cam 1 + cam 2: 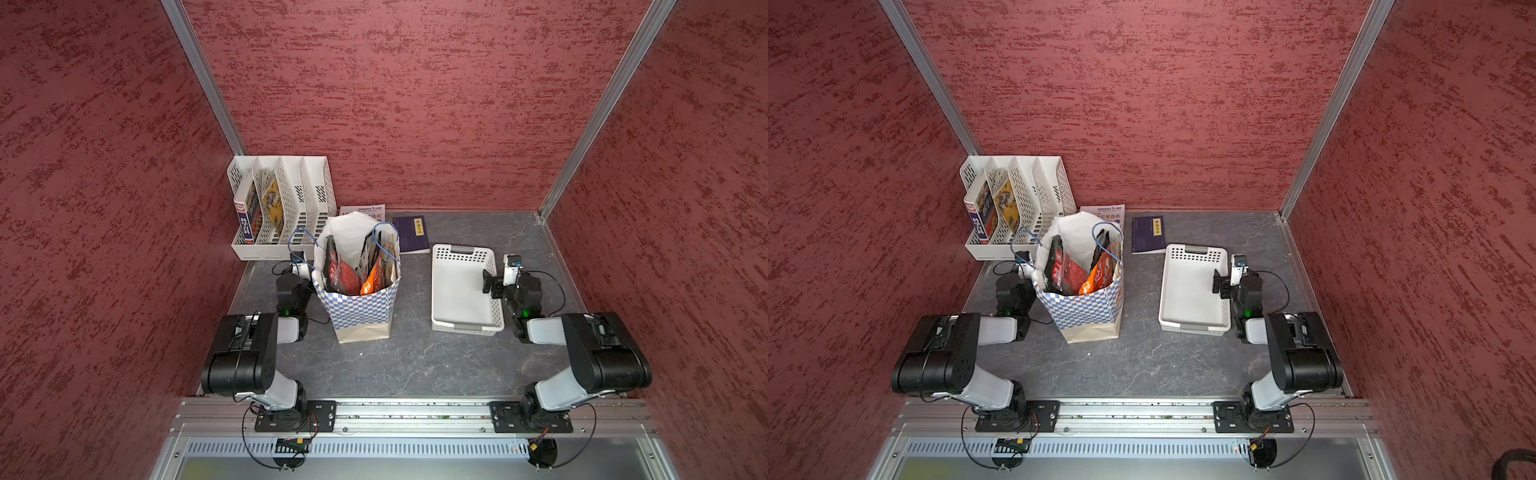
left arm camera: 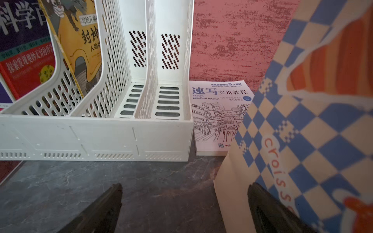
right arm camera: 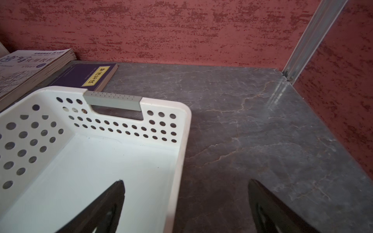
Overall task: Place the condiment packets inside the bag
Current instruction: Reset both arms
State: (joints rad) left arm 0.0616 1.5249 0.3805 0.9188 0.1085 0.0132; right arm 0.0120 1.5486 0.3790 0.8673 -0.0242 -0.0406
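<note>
The bag stands upright on the table's middle left, mouth open. Condiment packets stand inside it in both top views: a black-red one and an orange-white one. My left gripper is low at the bag's left side, open and holding nothing. One of its fingers is close to the bag's checkered wall; I cannot tell if they touch. My right gripper is open and empty, straddling the basket's right wall.
A white perforated basket stands empty right of the bag. A white file rack with books stands at the back left. A sketch book and a dark blue book lie by the back wall.
</note>
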